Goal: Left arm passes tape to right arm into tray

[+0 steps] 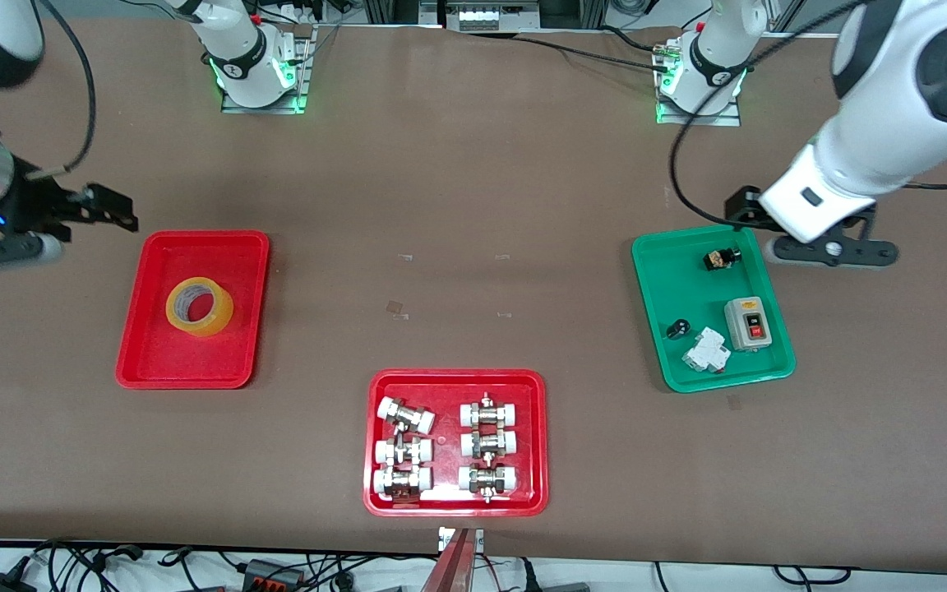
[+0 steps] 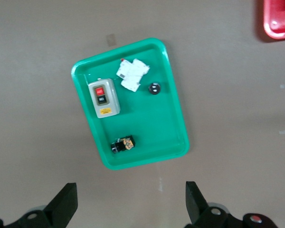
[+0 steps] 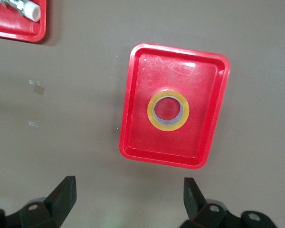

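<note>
The tape [image 1: 199,307], a yellowish roll with a pale core, lies flat in the plain red tray [image 1: 145,362] toward the right arm's end of the table. In the right wrist view the tape [image 3: 152,111] sits in the middle of the tray [image 3: 199,85]. My right gripper [image 1: 54,234] is open and empty, up over bare table beside this tray; it also shows in the right wrist view [image 3: 129,199]. My left gripper [image 1: 802,234] is open and empty over bare table at the edge of the green tray; it also shows in the left wrist view [image 2: 131,202].
The green tray [image 1: 654,329] toward the left arm's end holds a grey switch box [image 1: 748,323], a white breaker [image 1: 705,351] and small black parts. A red tray [image 1: 457,382] with white-capped metal fittings lies nearest the front camera, at the middle.
</note>
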Robot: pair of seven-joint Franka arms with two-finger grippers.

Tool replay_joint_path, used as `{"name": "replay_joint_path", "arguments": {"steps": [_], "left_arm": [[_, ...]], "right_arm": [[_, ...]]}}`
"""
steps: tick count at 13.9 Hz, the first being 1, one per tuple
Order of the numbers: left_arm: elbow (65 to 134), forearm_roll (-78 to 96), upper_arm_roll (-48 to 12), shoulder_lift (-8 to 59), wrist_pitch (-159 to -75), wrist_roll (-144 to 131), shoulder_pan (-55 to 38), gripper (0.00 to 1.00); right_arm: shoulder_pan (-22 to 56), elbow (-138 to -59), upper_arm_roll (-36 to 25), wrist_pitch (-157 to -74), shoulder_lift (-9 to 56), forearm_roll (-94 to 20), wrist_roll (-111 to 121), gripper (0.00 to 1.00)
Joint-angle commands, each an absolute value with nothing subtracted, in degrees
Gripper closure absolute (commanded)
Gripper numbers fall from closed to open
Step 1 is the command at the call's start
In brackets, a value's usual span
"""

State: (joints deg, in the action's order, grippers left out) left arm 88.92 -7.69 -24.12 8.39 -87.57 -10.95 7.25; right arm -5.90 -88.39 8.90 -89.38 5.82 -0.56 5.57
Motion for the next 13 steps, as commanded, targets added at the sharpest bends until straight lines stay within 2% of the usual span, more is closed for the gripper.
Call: {"name": "replay_joint_path", "arguments": {"steps": [1,5,7,9,13], "left_arm": [[88.7,-7.2,-23.5,7.5,-88.9,-4.5,9.9,0.0],[90.2,-6.8,-23.3,6.4,-91.0,-3.5,13.8,0.0],[94.0,-4.9,-23.7,3.8,-93.3,-8.5,13.8,0.0],[94.2,-4.7,-23.6,3.9,-94.1,-5.6,14.1,0.0],[93.7,-1.2,-23.7,4.0,-94.4,-5.1,15.9,0.0]], "right_arm": [[-6.2,-87.3,8.9,-89.1,4.7,0.4,4.4,0.0],[-6.2,-85.3,8.8,-88.8,4.5,0.9,-2.2,0.0],[-6.1,-85.7,9.1,-87.8,2.0,1.4,-9.3,0.0],[-6.2,-86.7,9.1,-87.8,0.8,1.4,-10.4,0.0],[-6.5,-85.6,9.0,-88.1,2.6,0.9,-9.8,0.0]]}}
